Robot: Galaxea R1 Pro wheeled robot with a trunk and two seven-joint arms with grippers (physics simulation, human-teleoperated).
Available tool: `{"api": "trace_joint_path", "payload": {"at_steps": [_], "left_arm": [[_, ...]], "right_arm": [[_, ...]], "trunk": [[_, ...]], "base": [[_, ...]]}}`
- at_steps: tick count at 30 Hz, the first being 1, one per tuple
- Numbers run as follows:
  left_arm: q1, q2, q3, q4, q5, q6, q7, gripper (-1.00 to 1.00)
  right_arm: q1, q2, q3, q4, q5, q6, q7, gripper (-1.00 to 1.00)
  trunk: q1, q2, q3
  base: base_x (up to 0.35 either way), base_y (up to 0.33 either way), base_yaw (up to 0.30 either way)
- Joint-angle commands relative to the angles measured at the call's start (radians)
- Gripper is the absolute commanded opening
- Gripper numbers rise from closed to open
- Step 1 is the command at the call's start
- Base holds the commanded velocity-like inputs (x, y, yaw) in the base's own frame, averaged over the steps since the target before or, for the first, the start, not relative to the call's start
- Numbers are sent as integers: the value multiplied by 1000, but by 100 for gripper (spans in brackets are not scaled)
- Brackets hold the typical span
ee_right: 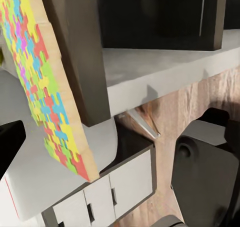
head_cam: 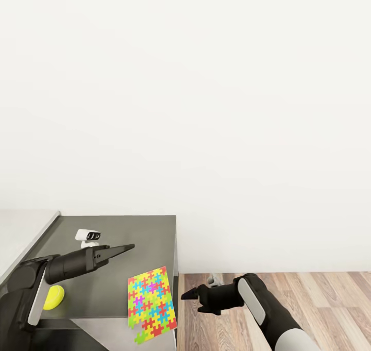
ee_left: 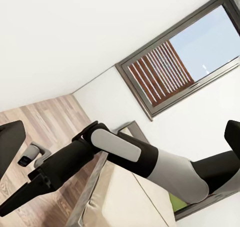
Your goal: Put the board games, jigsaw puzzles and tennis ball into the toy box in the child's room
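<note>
Trouble looms at the dark cabinet (head_cam: 118, 227): the jigsaw puzzle (head_cam: 151, 303) overhangs its front corner, with the tennis ball (head_cam: 53, 297) further in. The left gripper (head_cam: 126, 247) is open and empty above it; whether the right gripper (head_cam: 184, 295) beside it is open cannot be told. A nudge could tip the puzzle off.

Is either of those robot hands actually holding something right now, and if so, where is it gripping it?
Neither. The left gripper hangs over the dark cabinet with nothing in it, and the right gripper is empty beside the jigsaw puzzle, not touching it.
</note>
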Motion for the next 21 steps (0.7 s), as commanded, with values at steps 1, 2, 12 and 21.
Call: {"api": "trace_joint_path", "payload": {"at_steps": [1, 2, 12, 21], "left_arm": [[-1, 0, 0, 0, -1, 11, -4, 100], [-1, 0, 0, 0, -1, 11, -4, 100], [-1, 0, -3, 0, 0, 11, -4, 100], [-1, 0, -3, 0, 0, 11, -4, 100]], "right_arm": [[-1, 1, 0, 0, 11, 2, 10, 100], [-1, 2, 0, 0, 11, 2, 10, 100], [-1, 31, 4, 3, 11, 2, 11, 100], [-1, 35, 6, 4, 12, 2, 11, 100]], "trunk": [[0, -1, -1], [0, -1, -1], [0, -1, -1], [0, -1, -1]], "base": [[0, 0, 0], [0, 0, 0], [0, 0, 0], [-1, 1, 0]]}}
